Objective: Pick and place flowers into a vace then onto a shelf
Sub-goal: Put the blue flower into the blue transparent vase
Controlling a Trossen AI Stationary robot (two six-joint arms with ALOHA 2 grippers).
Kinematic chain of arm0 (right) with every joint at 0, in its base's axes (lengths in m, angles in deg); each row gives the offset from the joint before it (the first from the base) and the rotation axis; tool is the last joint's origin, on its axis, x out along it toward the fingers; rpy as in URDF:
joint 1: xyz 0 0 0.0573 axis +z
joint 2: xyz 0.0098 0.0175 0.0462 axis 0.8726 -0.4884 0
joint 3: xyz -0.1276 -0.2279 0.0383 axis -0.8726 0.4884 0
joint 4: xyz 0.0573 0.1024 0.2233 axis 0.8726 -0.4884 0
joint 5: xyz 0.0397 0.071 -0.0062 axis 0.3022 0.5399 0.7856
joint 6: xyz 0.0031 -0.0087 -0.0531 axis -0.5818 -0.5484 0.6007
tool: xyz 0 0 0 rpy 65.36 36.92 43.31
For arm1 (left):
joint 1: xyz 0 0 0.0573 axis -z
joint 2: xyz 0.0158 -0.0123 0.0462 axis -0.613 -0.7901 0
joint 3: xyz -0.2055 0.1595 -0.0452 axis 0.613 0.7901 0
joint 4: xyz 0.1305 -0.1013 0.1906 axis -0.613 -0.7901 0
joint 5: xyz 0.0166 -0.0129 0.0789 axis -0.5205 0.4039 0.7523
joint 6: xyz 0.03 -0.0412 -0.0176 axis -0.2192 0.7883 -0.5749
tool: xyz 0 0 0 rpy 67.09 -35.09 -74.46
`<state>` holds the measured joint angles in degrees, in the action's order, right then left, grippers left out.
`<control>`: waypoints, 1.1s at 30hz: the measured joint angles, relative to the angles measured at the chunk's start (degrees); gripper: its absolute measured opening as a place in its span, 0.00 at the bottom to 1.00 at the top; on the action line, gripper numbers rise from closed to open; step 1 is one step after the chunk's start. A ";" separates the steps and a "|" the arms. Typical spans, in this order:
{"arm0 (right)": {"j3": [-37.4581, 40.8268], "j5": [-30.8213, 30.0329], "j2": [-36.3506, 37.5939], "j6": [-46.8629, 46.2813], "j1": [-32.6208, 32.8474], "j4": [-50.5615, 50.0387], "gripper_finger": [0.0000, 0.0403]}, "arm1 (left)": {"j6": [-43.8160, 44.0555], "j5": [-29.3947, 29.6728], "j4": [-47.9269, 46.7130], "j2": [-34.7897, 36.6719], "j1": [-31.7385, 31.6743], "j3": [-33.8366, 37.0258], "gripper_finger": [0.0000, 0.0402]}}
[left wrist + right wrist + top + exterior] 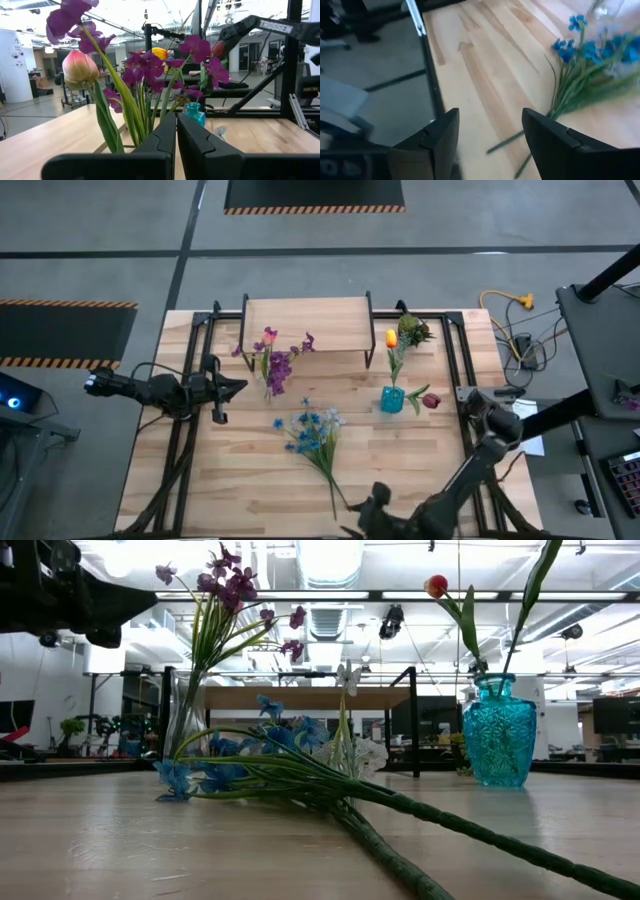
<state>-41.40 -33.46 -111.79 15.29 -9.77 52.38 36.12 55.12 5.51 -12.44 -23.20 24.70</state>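
The shelf (305,325) stands at the table's far middle. In front of it a clear vase (185,720) holds purple flowers and a pink tulip (272,360) (145,70). A teal vase (392,399) (497,730) holds an orange tulip and a dark red bloom. A bunch of blue and white flowers (315,435) (260,762) (585,55) lies flat on the table, stems toward the near edge. My left gripper (240,386) (176,131) is shut, just left of the clear vase and apart from it. My right gripper (372,502) (490,117) hovers open at the near edge, by the blue bunch's stem ends.
A short green spiky sprig (413,330) sits to the right of the shelf. Black frame rails (455,350) run along the table's left and right sides. Bare wood (230,480) lies near-left of the blue bunch. Yellow cable (510,305) lies off the table.
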 joint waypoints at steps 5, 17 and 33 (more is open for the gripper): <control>-3.92 0.94 -5.47 1.11 -3.28 -2.00 0.50 | 0.00 -0.01 0.15 0.00 0.01 -1.04 0.00; -1.98 2.01 -8.71 -3.34 -8.74 -4.48 0.50 | 0.00 -0.01 0.11 0.00 0.00 -1.14 0.00; 2.03 9.60 -9.96 -5.49 -11.40 -5.15 0.47 | 0.00 0.00 -0.51 0.00 0.01 -1.14 0.00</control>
<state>-39.37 -23.86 -121.75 9.81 -21.17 47.23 36.12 55.12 4.99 -12.44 -23.20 23.56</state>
